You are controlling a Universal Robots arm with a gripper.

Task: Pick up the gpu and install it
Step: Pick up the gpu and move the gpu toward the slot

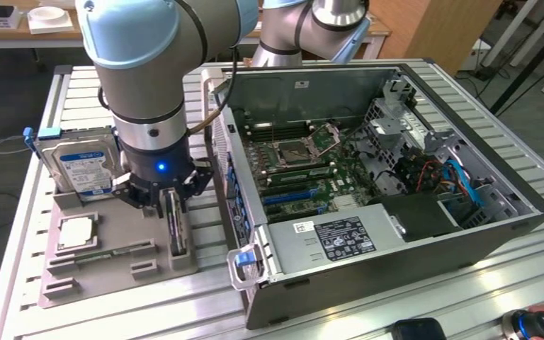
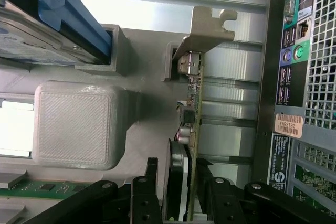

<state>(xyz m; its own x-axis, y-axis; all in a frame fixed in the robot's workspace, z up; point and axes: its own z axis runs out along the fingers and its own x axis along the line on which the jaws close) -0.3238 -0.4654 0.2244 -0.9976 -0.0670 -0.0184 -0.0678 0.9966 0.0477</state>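
You have the tool [image 1: 173, 202] [image 2: 181, 182] down on the gpu [image 1: 176, 227] [image 2: 191, 98], fingers open on either side of the card. The gpu stands edge-on directly under the tool, seated in a slot of the grey holder tray [image 1: 111, 273] on the bench [image 1: 12, 234]. Its metal bracket [image 2: 207, 27] is at the end farthest from the tool. The hard drive [image 1: 83, 166] stands just beside the tool. The open computer case [image 1: 499, 212] is near on the tool's opposite side.
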